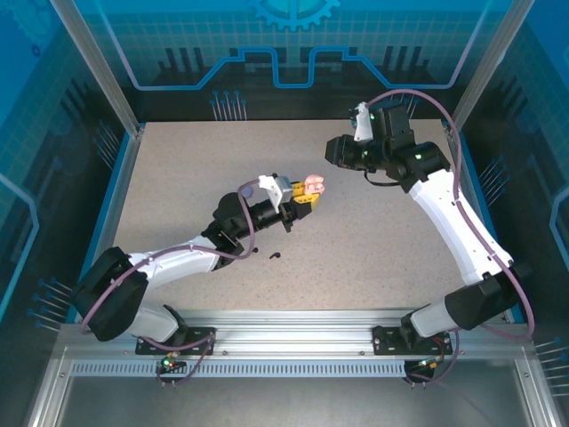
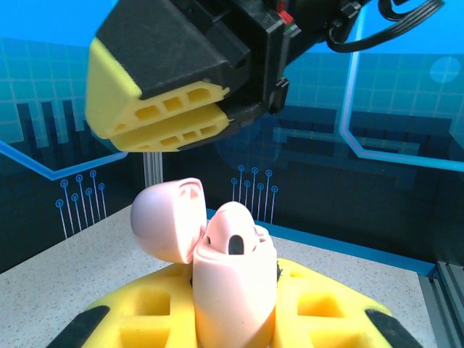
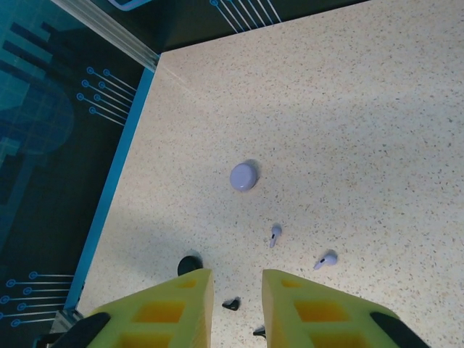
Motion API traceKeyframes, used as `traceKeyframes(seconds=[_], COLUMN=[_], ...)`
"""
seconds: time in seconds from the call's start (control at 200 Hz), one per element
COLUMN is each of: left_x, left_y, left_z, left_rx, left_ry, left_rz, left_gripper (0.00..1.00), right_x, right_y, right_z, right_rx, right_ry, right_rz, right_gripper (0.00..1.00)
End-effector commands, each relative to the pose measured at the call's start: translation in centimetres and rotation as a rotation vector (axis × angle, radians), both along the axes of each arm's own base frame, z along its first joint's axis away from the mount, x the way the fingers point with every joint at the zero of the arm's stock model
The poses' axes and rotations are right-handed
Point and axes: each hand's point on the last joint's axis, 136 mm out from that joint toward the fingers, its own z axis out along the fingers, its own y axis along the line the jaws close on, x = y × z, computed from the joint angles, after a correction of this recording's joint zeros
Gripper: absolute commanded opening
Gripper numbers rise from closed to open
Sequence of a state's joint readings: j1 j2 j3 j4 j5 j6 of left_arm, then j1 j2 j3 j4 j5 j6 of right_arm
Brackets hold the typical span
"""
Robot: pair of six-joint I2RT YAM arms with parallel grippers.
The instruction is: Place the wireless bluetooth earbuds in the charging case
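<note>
My left gripper (image 1: 302,197) (image 2: 232,319) is shut on a pale pink charging case (image 2: 232,290) (image 1: 312,186), held upright above the table with its lid (image 2: 167,221) swung open to the left. A pale pink earbud (image 2: 235,232) with a dark oval spot sits in the case's top. My right gripper (image 1: 334,151) (image 3: 237,290) hangs just above and beyond the case (image 2: 163,119); a narrow gap stands between its fingers, nothing in it. Below it lie two lilac earbuds (image 3: 275,234) (image 3: 326,258) and two black earbuds (image 3: 232,304) (image 3: 259,331).
A closed lilac case (image 3: 243,176) and a black case (image 3: 190,264) rest on the speckled table (image 1: 178,178). Two black earbuds (image 1: 275,256) (image 1: 253,253) lie near the left forearm. A blue wall (image 3: 109,196) borders the table's edge.
</note>
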State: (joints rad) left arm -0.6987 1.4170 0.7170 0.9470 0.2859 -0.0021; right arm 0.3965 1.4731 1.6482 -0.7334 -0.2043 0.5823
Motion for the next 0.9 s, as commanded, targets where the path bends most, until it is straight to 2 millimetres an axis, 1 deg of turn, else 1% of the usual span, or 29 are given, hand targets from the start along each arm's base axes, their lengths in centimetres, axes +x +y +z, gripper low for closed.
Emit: traceKeyframes(seconds=[0.0,0.115,0.21,0.355,0.485,0.655,0.775,0.895], left_x=[-0.3,0.1,0.4,0.9,1.4,2.1,2.4,2.8], left_y=[-0.8,-1.2,-1.5,-1.8,-2.1,-2.1,-2.3,-2.5], left_z=[0.2,0.3,0.5,0.7,0.6,0.8,0.7,0.4], left_rx=[-0.015,-0.023,-0.027,-0.034,-0.033,-0.034,-0.030,-0.030], left_ry=[0.010,0.011,0.008,0.002,0.001,-0.008,-0.009,-0.001], left_rz=[-0.036,-0.040,-0.042,-0.037,-0.027,0.000,0.008,0.012], left_gripper=[0.00,0.00,0.00,0.00,0.00,0.00,0.00,0.00], right_x=[-0.1,-0.2,-0.5,-1.1,-2.1,-4.0,-5.4,-6.3], right_y=[1.1,2.4,3.1,3.3,2.9,2.2,1.6,0.9], right_z=[0.1,-1.0,-1.7,-3.0,-3.7,-3.7,-3.1,-2.4], right_rx=[-0.006,-0.024,-0.045,-0.067,-0.073,-0.054,-0.033,-0.020], right_ry=[0.016,0.041,0.055,0.083,0.098,0.104,0.091,0.072], right_rz=[0.055,0.093,0.114,0.133,0.141,0.148,0.137,0.115], right_gripper=[0.24,0.22,0.21,0.19,0.16,0.14,0.14,0.15])
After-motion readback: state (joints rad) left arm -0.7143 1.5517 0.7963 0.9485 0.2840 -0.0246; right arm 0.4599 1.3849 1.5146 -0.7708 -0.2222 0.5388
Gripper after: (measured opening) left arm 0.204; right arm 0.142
